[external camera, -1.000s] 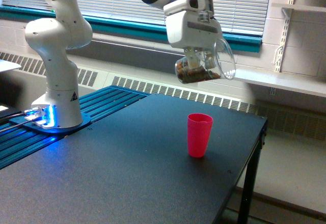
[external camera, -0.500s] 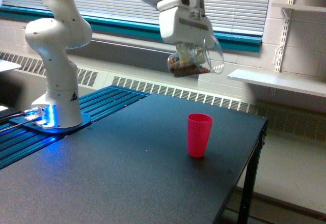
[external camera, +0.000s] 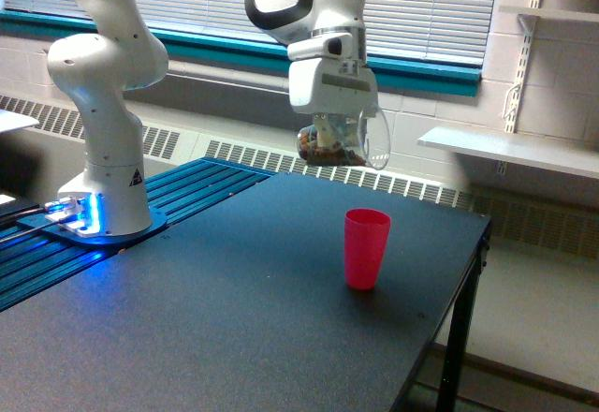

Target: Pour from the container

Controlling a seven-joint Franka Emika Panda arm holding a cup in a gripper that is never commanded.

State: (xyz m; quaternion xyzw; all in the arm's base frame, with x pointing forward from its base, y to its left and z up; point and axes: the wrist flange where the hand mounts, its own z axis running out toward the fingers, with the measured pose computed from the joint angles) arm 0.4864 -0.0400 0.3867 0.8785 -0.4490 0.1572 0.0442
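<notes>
The container (external camera: 344,144) is a clear round cup lying tipped on its side in the air, its wide rim facing the exterior view's right. Brown bits sit in its closed end. My gripper (external camera: 329,134) hangs from the white arm and is shut on the container. Below it and a little to the exterior view's right, a pink tapered cup (external camera: 366,248) stands upright on the black table (external camera: 234,318). Nothing is falling from the rim.
The arm's white base (external camera: 101,178) stands at the exterior view's left on a blue ribbed platform (external camera: 178,197). The table's right edge (external camera: 463,290) drops off beside the pink cup. A window with blinds and a white wall shelf (external camera: 510,150) lie behind.
The gripper with the container has moved toward the exterior view's left and slightly down. The pink cup has stayed in place.
</notes>
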